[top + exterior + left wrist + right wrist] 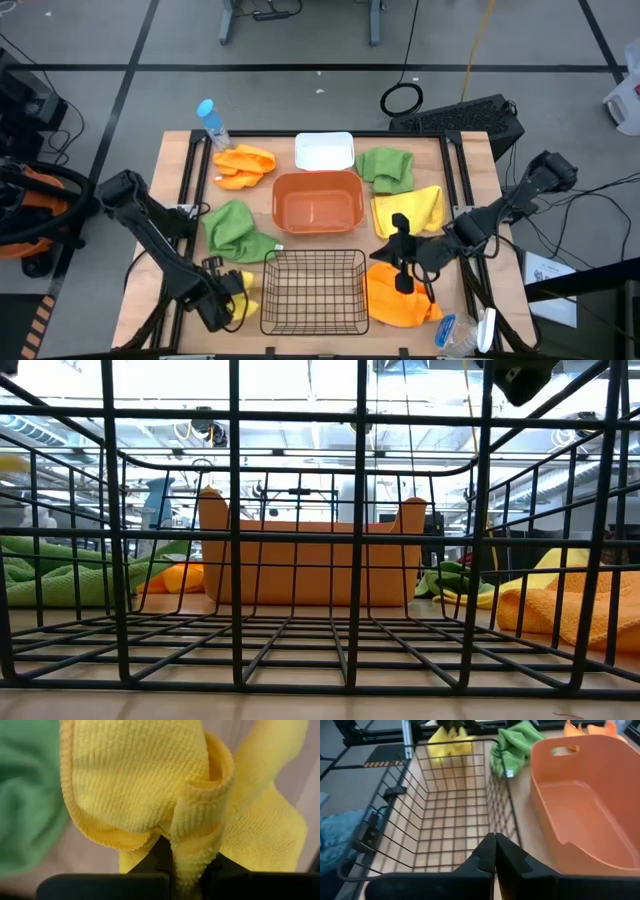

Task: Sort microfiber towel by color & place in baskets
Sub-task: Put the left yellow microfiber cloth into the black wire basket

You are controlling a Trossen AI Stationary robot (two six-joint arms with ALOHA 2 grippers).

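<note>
My left gripper is at the near left, beside the black wire basket, and is shut on a yellow towel. My right gripper is shut and empty, above the table between the black basket and an orange towel; its fingers point toward the basket. The orange-brown tub and the white bin stand behind the basket. Lying on the table are two green towels, two orange towels and a yellow towel. My left gripper pinches a bunched fold of the yellow towel between its two fingers, several layers together. In the right wrist view the towel hangs bunched below the gripper; whether its lower end rests on the table I cannot tell.
A blue-capped clear bottle stands at the far left corner. Another blue and clear object lies at the near right corner. All three containers show nothing inside. Black rails run along the table's left and right sides.
</note>
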